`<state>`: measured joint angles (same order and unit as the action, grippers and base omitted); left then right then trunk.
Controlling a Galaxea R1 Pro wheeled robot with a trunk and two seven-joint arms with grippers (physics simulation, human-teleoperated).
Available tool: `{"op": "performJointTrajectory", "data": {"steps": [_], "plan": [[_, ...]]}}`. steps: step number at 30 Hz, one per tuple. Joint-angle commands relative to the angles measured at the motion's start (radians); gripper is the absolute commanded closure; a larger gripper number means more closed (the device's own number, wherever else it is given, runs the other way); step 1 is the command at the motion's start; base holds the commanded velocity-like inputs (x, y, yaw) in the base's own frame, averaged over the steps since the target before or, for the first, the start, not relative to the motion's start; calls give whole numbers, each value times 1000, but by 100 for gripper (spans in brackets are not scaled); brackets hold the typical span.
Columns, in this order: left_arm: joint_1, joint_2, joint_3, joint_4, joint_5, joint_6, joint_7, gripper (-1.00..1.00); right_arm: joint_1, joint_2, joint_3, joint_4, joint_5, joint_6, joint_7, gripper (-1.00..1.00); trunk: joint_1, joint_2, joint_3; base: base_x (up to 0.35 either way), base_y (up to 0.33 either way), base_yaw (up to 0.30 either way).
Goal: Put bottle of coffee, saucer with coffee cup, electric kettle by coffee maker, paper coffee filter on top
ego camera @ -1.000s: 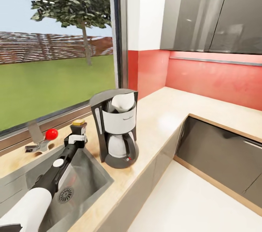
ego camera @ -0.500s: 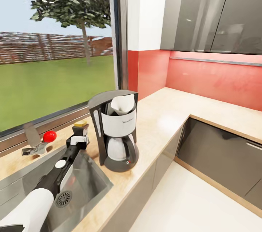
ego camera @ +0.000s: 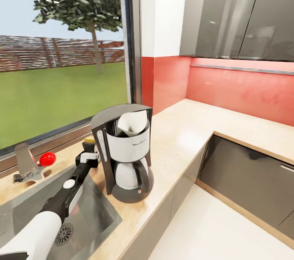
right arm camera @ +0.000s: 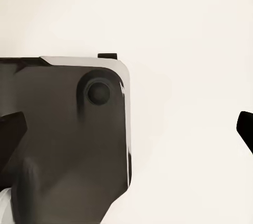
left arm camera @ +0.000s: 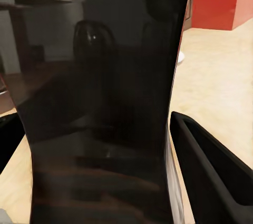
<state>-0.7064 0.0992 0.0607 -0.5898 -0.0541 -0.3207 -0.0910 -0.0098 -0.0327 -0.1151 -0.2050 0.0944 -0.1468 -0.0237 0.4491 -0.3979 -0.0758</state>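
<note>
One arm in play: left gripper (ego camera: 89,154) sits over the sink (ego camera: 100,211) edge, clenched on a small dark jar with a yellow lid (ego camera: 89,140). Coffee maker (ego camera: 124,154) stands on the counter (ego camera: 179,137) just beside the gripper, on its right, filter (ego camera: 131,122) already on top. Jar is upright, so the drop spot is close. Right gripper: fingers apart on the wrist camera, holding nothing.

Red-knobbed tap (ego camera: 30,164), glossy wall cabinets (ego camera: 239,15)

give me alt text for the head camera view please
A coffee maker with a white paper filter in its top stands on a beige countertop beside a steel sink; the left claw reaches alongside it.
</note>
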Motion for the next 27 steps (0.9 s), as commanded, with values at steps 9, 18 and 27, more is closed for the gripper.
{"op": "performJointTrajectory", "data": {"steps": [9,18,27], "plan": [[1,1,7,36,-9,-6,-3,100,-1,1,-8,1,10,-4,-1,-100,1,-2,-2,24,0,0],[4,1,7,42,-9,-9,-3,100,-1,1,-7,1,10,-4,-1,-100,1,-2,-2,0,0,0],[9,1,7,67,-9,-11,-2,-100,-1,1,-6,1,10,-4,-1,-100,1,-2,-2,0,0,0]]}}
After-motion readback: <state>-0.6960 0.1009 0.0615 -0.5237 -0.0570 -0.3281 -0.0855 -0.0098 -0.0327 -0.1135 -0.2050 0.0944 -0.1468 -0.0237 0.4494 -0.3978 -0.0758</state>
